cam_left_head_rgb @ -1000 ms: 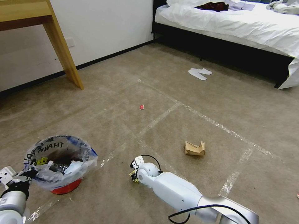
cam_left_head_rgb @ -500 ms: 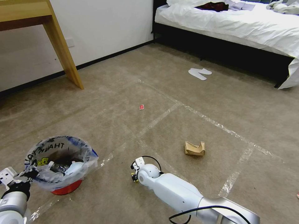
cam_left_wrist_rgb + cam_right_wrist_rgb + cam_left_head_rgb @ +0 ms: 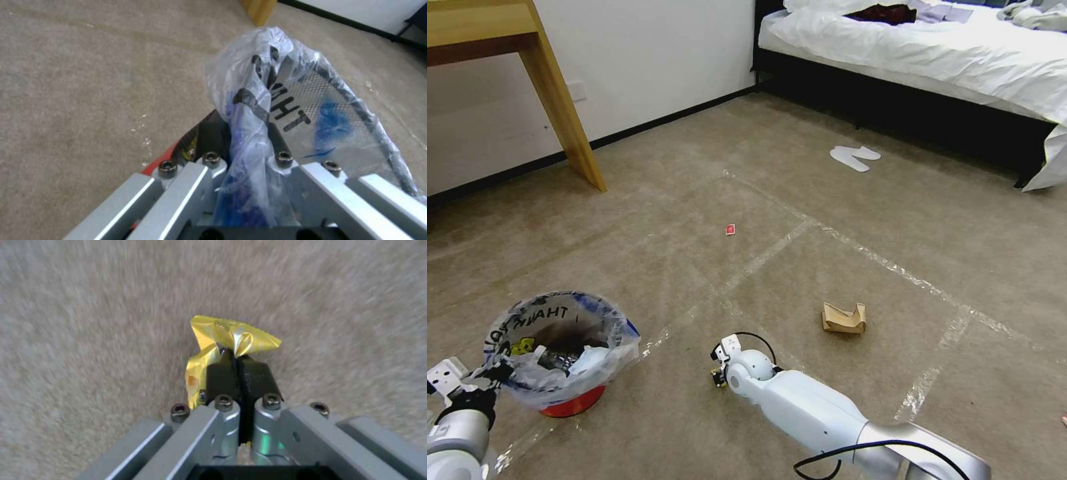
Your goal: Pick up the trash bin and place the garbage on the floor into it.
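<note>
Since before, both arms slid slightly right; right gripper (image 3: 239,365) pinches the yellow scrap (image 3: 225,335); left gripper (image 3: 247,146) clamps the trash bin (image 3: 564,347) rim; lift slowly, drop it over the middle.

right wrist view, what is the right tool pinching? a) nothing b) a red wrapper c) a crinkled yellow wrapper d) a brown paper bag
c: the right tool has its black fingers shut on a crinkled yellow wrapper just above the carpet, while the brown paper bag and the red wrapper lie apart on the floor.
</note>
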You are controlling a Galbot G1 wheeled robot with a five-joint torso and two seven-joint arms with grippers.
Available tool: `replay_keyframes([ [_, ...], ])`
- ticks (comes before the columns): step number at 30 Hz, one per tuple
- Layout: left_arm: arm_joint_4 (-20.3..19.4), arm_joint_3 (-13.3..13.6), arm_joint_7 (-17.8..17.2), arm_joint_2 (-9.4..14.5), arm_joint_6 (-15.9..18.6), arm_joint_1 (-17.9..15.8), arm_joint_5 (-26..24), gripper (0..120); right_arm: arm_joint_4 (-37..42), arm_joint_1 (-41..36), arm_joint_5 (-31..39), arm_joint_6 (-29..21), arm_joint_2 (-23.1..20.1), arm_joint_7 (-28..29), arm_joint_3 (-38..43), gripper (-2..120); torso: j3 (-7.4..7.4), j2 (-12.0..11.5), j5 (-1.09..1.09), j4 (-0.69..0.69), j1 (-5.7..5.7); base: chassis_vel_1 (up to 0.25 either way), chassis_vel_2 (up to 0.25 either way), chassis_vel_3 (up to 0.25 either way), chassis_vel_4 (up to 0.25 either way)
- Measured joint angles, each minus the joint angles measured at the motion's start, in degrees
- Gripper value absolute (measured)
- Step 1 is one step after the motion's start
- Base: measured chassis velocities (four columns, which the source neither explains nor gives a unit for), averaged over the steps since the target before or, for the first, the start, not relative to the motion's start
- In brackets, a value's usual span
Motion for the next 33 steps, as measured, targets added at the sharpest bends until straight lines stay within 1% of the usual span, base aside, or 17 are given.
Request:
replay_keyframes([
  [3, 0.18, -0.11, -0.04, 0.18, 0.11, 0.0, -0.2, 5, 3.1, -0.14, 0.97, 0.08, -1.54, 0.61, 1.19, 0, 0.0, 0.0, 0.0, 0.0, 0.0, 0.0, 0.0, 0.0, 0.0],
  [8, 0.61, 0.05, -0.86, 0.49, 1.32, -0.21, -1.7, 5, 11.51, -0.82, 2.44, 0.93, -5.48, 1.37, 4.68, 0, 0.0, 0.0, 0.0, 0.0, 0.0, 0.0, 0.0, 0.0, 0.0],
  [9, 0.61, 0.05, -0.86, 0.49, 1.32, -0.21, -1.7, 5, 11.51, -0.82, 2.44, 0.93, -5.48, 1.37, 4.68, 0, 0.0, 0.0, 0.0, 0.0, 0.0, 0.0, 0.0, 0.0, 0.0],
  [11, 0.88, 0.14, -1.28, 0.89, 1.91, -0.4, -2.32, 5, 17.54, -1.29, 4.04, 1.25, -8.66, 1.54, 7.87, 0, 0.0, 0.0, 0.0, 0.0, 0.0, 0.0, 0.0, 0.0, 0.0],
  [12, 0.88, 0.14, -1.28, 0.89, 1.91, -0.4, -2.32, 5, 17.54, -1.29, 4.04, 1.25, -8.66, 1.54, 7.87, 0, 0.0, 0.0, 0.0, 0.0, 0.0, 0.0, 0.0, 0.0, 0.0],
  [15, 0.94, 0.17, -1.68, 1.11, 2.3, -0.47, -3.03, 5, 21.77, -1.44, 5.37, 1.37, -10.92, 1.57, 10.07, 0, 0.0, 0.0, 0.01, 0.0, 0.0, 0.0, 0.0, 0.0, 0.0],
  [17, 0.94, 0.25, -2.16, 1.23, 2.75, -0.45, -4.19, 5, 27.94, -1.37, 7.37, 2.07, -14.45, 1.23, 13.17, 0, 0.0, 0.0, 0.0, -0.01, 0.0, 0.0, 0.0, 0.0, 0.0],
  [18, 0.94, 0.25, -2.16, 1.23, 2.75, -0.45, -4.19, 5, 27.94, -1.37, 7.37, 2.07, -14.45, 1.23, 13.17, 0, 0.0, 0.0, 0.0, -0.01, 0.0, 0.0, 0.0, 0.0, 0.0],
  [20, 0.66, 0.26, -2.4, 1.23, 2.92, -0.4, -4.91, 5, 33.15, -0.91, 9.14, 2.97, -16.92, 0.67, 15.44, 0, 0.0, 0.0, 0.0, -0.01, 0.0, 0.0, 0.0, 0.0, 0.0],
  [21, 0.66, 0.26, -2.4, 1.23, 2.92, -0.4, -4.91, 5, 33.15, -0.91, 9.14, 2.97, -16.92, 0.67, 15.44, 0, 0.0, 0.0, 0.0, -0.01, 0.0, 0.0, 0.0, 0.0, 0.0],
  [23, 0.02, 0.36, -2.45, 1.45, 3.11, -0.35, -5.44, 5, 39.68, 0.54, 13.33, 3.57, -18.72, 0.21, 17.12, 0, 0.0, 0.0, 0.01, -0.01, 0.0, 0.0, 0.0, 0.0, 0.0],
  [24, 0.02, 0.36, -2.45, 1.45, 3.11, -0.35, -5.44, 5, 39.68, 0.54, 13.33, 3.57, -18.72, 0.21, 17.12, 0, 0.0, 0.0, 0.01, -0.01, 0.0, 0.0, 0.0, 0.0, 0.0],
  [25, -0.11, 0.42, -2.45, 1.56, 3.18, -0.33, -5.49, 5, 41.75, 1.42, 15.25, 3.8, -19.13, 0.15, 17.14, 0, 0.0, 0.0, 0.01, -0.01, 0.0, 0.0, 0.0, 0.0, 0.0],
  [26, -0.28, 0.62, -2.46, 1.74, 3.28, -0.34, -5.5, 5, 46.68, 4.68, 19.36, 5.09, -19.72, -0.83, 15.34, 0, 0.0, 0.0, -0.01, 0.0, 0.0, 0.0, 0.0, 0.0, 0.0],
  [27, -0.46, 0.74, -2.46, 1.75, 3.35, -0.39, -5.5, 5, 48.93, 6.88, 21.63, 5.83, -19.65, -1.3, 13.32, 0, 0.0, 0.0, 0.0, 0.0, 0.0, 0.0, 0.0, 0.0, 0.0],
  [30, -0.64, 0.85, -2.45, 1.82, 3.46, -0.39, -5.52, 5, 50.87, 9.31, 23.82, 6.2, -19.25, -1.53, 11.22, 0, 0.0, 0.0, 0.0, 0.0, 0.0, 0.0, 0.0, 0.0, 0.0],
  [33, -0.82, 0.95, -2.41, 2.14, 3.51, -0.32, -5.53, 5, 52.75, 16.17, 29.34, 6.13, -16.69, -1.68, 5.35, 0, 0.0, 0.0, -0.02, 0.0, 0.0, 0.0, 0.0, 0.0, 0.0],
])
